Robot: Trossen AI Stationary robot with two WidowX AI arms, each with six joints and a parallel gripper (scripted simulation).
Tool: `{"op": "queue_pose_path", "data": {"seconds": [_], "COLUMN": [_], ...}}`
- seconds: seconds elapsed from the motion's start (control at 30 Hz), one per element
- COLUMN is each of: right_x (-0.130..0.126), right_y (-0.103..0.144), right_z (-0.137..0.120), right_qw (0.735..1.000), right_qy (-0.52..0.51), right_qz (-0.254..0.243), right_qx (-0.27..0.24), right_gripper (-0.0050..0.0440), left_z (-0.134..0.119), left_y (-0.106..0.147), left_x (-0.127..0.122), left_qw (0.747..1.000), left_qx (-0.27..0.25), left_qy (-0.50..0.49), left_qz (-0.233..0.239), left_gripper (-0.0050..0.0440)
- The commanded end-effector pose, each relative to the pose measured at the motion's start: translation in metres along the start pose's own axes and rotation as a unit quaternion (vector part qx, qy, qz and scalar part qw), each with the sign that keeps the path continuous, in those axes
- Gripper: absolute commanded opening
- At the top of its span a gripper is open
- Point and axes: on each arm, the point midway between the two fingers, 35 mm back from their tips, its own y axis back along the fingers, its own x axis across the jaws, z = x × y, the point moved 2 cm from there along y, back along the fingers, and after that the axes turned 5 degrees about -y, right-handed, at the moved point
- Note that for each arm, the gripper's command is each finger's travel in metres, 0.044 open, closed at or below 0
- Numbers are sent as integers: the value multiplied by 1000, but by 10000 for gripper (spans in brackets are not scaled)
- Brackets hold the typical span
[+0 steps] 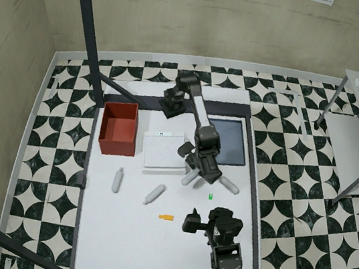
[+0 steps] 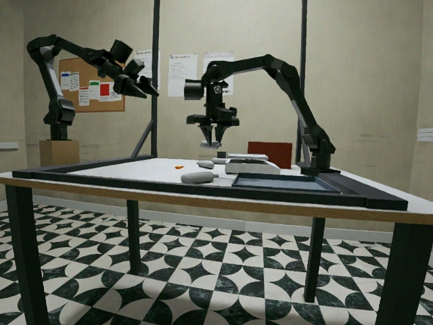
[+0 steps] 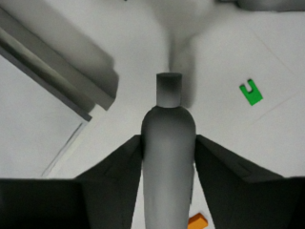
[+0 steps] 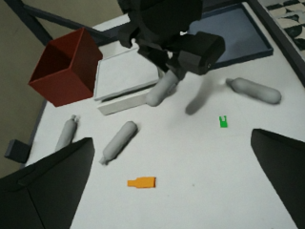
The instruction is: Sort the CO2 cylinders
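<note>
The sorting looks barely begun: no cylinder shows in the red scrap bin (image 1: 119, 129) (image 2: 269, 154) (image 4: 67, 67), whose visible interior is bare, or on the part of the blue tray (image 1: 231, 142) (image 2: 286, 182) (image 4: 233, 33) that can be seen, and the scale (image 1: 165, 151) (image 2: 252, 166) (image 3: 29, 124) (image 4: 126, 78), the landmark here, has nothing on the visible part of its plate. One CO2 cylinder (image 1: 116, 180) (image 4: 67, 133) lies on the table beyond the scale's bin-side corner, a second cylinder (image 1: 154, 194) (image 2: 205, 164) (image 4: 119, 142) in front of the scale, and a third cylinder (image 1: 229, 184) (image 2: 197, 177) (image 4: 257, 91) past its tray side. All four probably still need weighing; the stamped weights cannot be read. The fourth, the held cylinder (image 1: 190, 177) (image 3: 168, 157) (image 4: 163, 89), is in the air just beside the scale. The left gripper (image 2: 212, 139) (image 3: 167, 141) has its fingers closed on this cylinder's body, one on each side, with the neck sticking out past them. Setting it on the scale's plate would be the sensible next move. The right gripper (image 4: 172, 140) stands with its fingers wide apart, gripping nothing, across the table from the scale.
</note>
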Motion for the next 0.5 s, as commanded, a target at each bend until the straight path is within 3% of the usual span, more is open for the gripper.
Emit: {"op": "queue_pose_path", "data": {"seconds": [0.0,0.07,0.27,0.47], "right_x": [9,10,13,18], "right_y": [-7,-11,-21,-39], "right_z": [16,19,23,30], "right_qw": [995,989,971,918], "right_qy": [-96,-144,-236,-396], "right_qz": [7,8,11,15], "right_qx": [-15,-15,-15,-15], "right_gripper": [440,440,440,440], "left_z": [-1,0,3,11], "left_y": [46,60,60,57], "left_x": [-3,1,13,39], "left_qw": [1000,999,999,1000], "left_qx": [13,16,13,12], "left_qy": [4,4,2,2], "left_qz": [-28,-35,-29,-26], "left_gripper": [-50,-50,-50,-50]}}
